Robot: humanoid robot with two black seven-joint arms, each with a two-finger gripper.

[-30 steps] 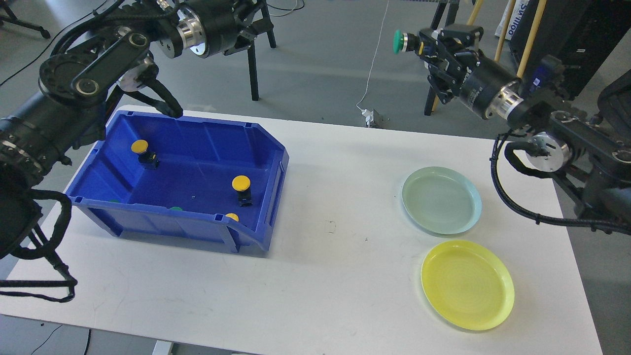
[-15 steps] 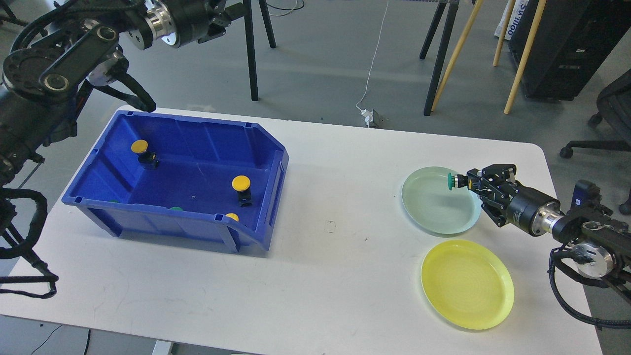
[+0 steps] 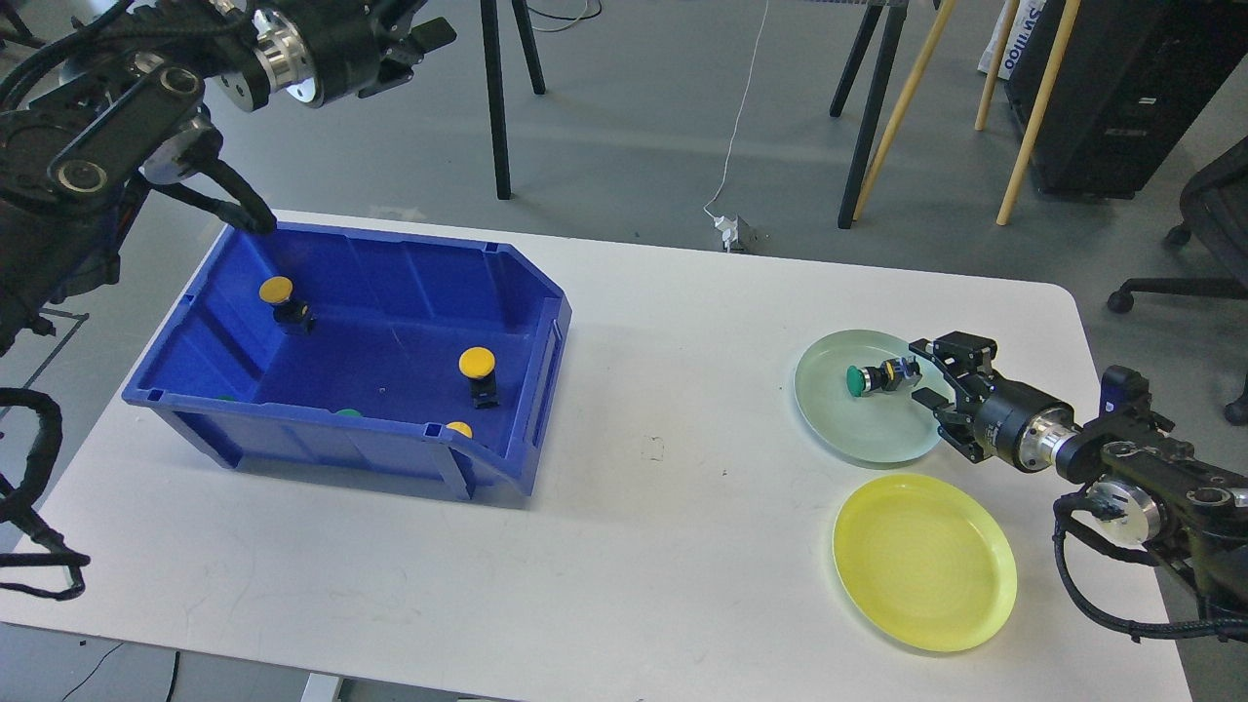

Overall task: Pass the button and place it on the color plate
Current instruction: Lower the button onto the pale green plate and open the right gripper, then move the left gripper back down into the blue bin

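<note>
Green button [image 3: 871, 379] lying on its side inside the pale green plate [image 3: 829, 421], cap pointing left, so looks like the right color match. Right gripper [image 3: 928, 373] parked just beside the button's back end over the plate's right rim, fingers spread apart, holding nothing afaict. Left gripper [image 3: 414, 37] way up top-left above the blue bin [image 3: 531, 322]; open and empty. Yellow plate [image 3: 975, 624] sitting bare below the green one. Bin holding two yellow buttons [image 3: 477, 363] standing up, plus bits of green and yellow peeking along the near wall. Judging the step as release + retreat. To do it clean imo: pull the right arm straight back and up w/o closing fingers, no sideways sweep, otherwise a fingertip could clip the button body and roll it or drag the plate. Prob worth clearing the rim first before swinging anywhere, bc the plate looks light and slidey on that white table [image 3: 624, 546].
</note>
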